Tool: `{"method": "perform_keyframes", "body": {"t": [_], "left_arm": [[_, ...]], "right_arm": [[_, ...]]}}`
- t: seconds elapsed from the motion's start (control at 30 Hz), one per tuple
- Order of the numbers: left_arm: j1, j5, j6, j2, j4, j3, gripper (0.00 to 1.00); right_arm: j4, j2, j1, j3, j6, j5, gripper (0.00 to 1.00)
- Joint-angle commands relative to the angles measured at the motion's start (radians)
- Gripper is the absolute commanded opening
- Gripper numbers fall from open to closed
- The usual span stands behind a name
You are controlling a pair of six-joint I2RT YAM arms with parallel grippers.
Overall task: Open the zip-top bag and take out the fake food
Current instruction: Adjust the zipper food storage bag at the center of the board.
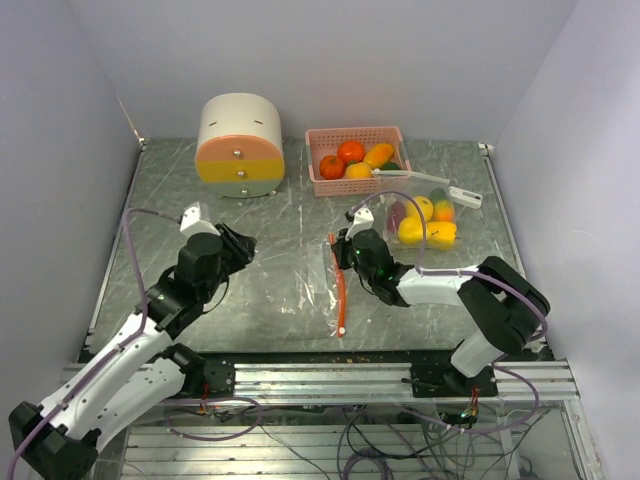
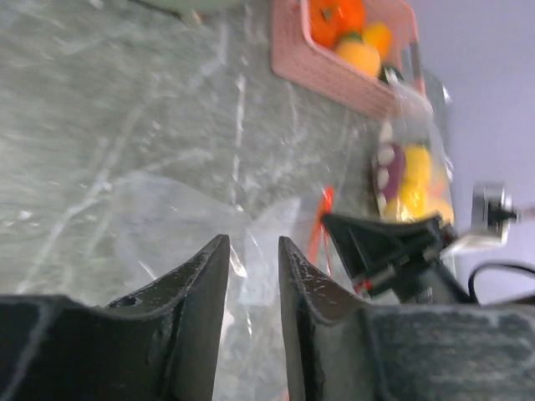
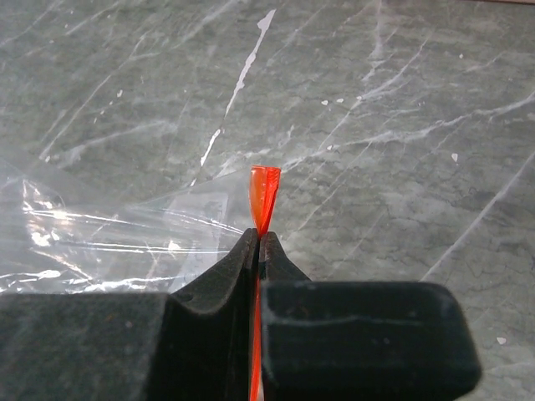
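A clear zip-top bag (image 1: 318,290) lies flat at mid-table, its orange zip strip (image 1: 342,290) running toward the near edge. My right gripper (image 1: 342,250) is shut on the far end of that strip (image 3: 265,192), which sticks up past the fingertips (image 3: 248,251). My left gripper (image 1: 243,248) hovers left of the bag, and its jaws (image 2: 251,242) stand apart with only bag film (image 2: 167,217) showing beyond them. Fake food (image 1: 425,222) in yellow and purple sits in a second clear bag at right. More fake food (image 1: 352,160) fills the pink basket (image 1: 318,183).
A round cream, orange and yellow drawer box (image 1: 240,145) stands at the back left. A white tool (image 1: 463,196) lies beside the basket near the right wall. Grey walls close in the table on three sides.
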Motion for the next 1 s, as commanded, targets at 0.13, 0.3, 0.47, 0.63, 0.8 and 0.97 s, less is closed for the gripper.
{"method": "perform_keyframes", "body": {"t": [0.13,0.3,0.47,0.63,0.8,0.97], "left_arm": [[0.004,0.450,-0.080,0.229,0.584,-0.263,0.16],[0.003,0.562,-0.110,0.424,0.931,-0.367,0.10],[0.003,0.530,-0.097,0.545,0.966,-0.401,0.07],[0.004,0.429,-0.107,0.640,0.969,-0.436,0.07],[0.024,0.369,-0.117,0.731,0.925,-0.415,0.07],[0.081,0.387,-0.119,0.767,0.936,-0.410,0.07]], "right_arm": [[0.005,0.055,-0.003,0.075,0.068,0.035,0.00],[0.018,0.094,-0.003,0.093,0.084,0.017,0.00],[0.026,0.107,-0.002,0.090,0.096,-0.001,0.00],[0.016,0.112,-0.003,0.106,0.085,-0.008,0.00],[0.000,0.121,-0.003,0.144,0.068,-0.039,0.00],[-0.015,0.057,-0.001,0.148,0.044,-0.051,0.35]]}}
